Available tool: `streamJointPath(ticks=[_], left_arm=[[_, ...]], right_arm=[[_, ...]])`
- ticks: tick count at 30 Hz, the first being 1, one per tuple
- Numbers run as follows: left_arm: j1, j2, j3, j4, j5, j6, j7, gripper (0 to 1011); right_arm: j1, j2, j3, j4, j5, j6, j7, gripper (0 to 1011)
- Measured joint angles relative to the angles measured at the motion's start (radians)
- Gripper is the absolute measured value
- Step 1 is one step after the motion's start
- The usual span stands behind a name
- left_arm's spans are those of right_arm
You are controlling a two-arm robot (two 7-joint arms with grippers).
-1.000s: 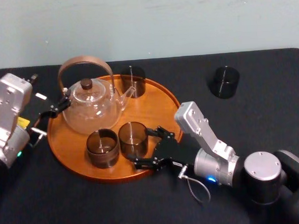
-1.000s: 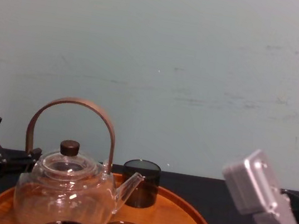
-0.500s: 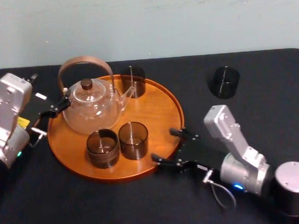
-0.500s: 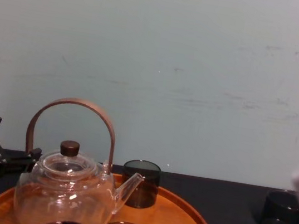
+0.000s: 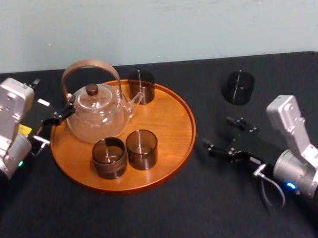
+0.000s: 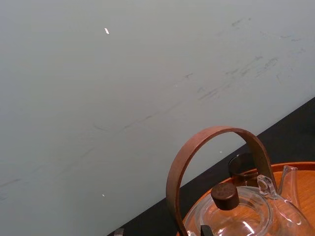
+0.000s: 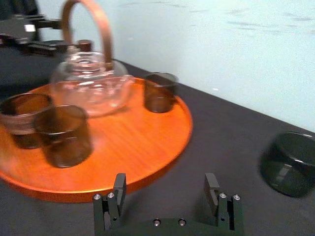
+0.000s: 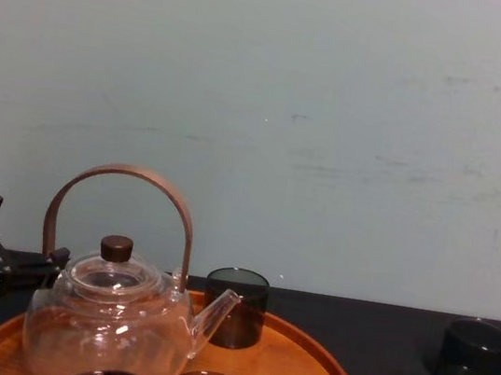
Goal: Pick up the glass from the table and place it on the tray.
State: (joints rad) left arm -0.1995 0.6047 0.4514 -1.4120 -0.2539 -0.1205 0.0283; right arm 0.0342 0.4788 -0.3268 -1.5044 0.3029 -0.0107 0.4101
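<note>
On the far right of the surface [image 5: 153, 219], well apart from the tray [image 5: 167, 121], the glass [image 5: 238, 87] stands upright: a squat, dark cylinder with nothing touching it. Nearer the robot, between the tray's rim and that glass, the right end effector [image 5: 217, 132] hovers low with its jaws spread wide and nothing between them. I judge the step in hand to be the approach to the glass, with the grasp not yet begun. In the right wrist view the jaws face the tray and the glass sits off to one side. The next move therefore calls for swinging the end effector toward the glass, setting one jaw on each side of its wall, and closing gently, since smooth glass may slip or tip. The left end effector [image 5: 52, 119] is parked just beside the tray's left rim, close to the teapot [image 5: 95, 115]; it is wide open.

The tray carries the teapot, a rear glass [image 5: 141, 87] by the spout, and a left front glass [image 5: 109, 157] and right front glass [image 5: 142, 148] side by side. The bare wood on its right half looks the likeliest landing spot. The surface is plain black and runs back to a pale blue-green wall [image 5: 155, 24] with faint scuffs.
</note>
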Motion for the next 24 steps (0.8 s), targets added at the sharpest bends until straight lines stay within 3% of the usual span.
streamJointPath(ticks=[12, 24], left_arm=[[0.000, 0.000, 0.000, 0.000, 0.000, 0.000, 0.000, 1010], [0.000, 0.000, 0.000, 0.000, 0.000, 0.000, 0.000, 1010]], right_arm=[[0.007, 0.003, 0.098, 0.042, 0.030, 0.012, -0.034, 1002], [0.081, -0.018, 0.143, 0.159, 0.033, 0.036, -0.051, 1002]])
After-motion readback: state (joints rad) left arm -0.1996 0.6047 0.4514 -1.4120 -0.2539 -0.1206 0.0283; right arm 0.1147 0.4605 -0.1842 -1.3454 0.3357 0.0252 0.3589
